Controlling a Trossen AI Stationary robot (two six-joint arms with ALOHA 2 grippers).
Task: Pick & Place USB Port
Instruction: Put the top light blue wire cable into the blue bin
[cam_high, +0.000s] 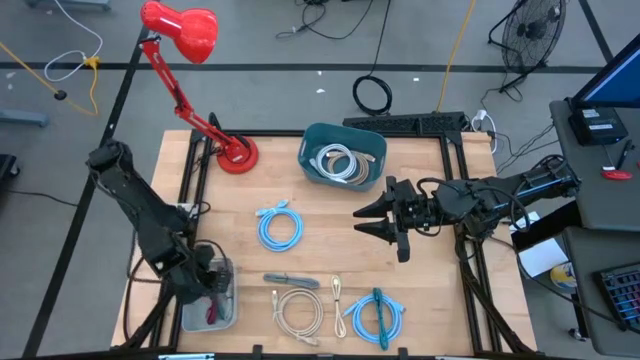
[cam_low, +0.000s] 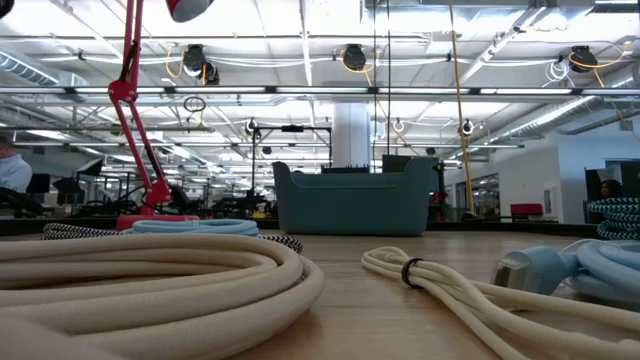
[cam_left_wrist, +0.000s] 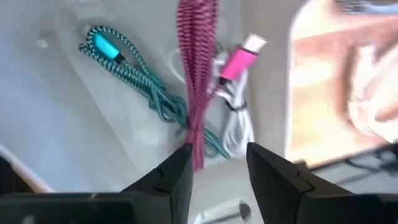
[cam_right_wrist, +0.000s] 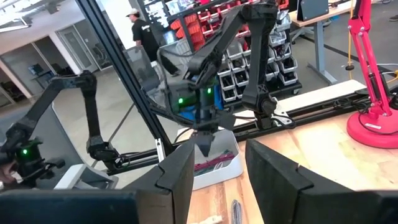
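The left hand (cam_left_wrist: 217, 171) hovers over the clear plastic tray (cam_high: 208, 300) at the near left corner of the wooden desk (cam_high: 420, 290), its dark fingers parted, gripping nothing. A braided pink USB cable (cam_left_wrist: 198, 74) lies just beyond its fingertips in the tray, beside a teal braided one (cam_left_wrist: 134, 68). The right hand (cam_high: 378, 217) waits mid-desk, half open and empty.

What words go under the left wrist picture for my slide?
Left gripper open above the clear bin, pink braided cable below its fingers, teal cable beside it.
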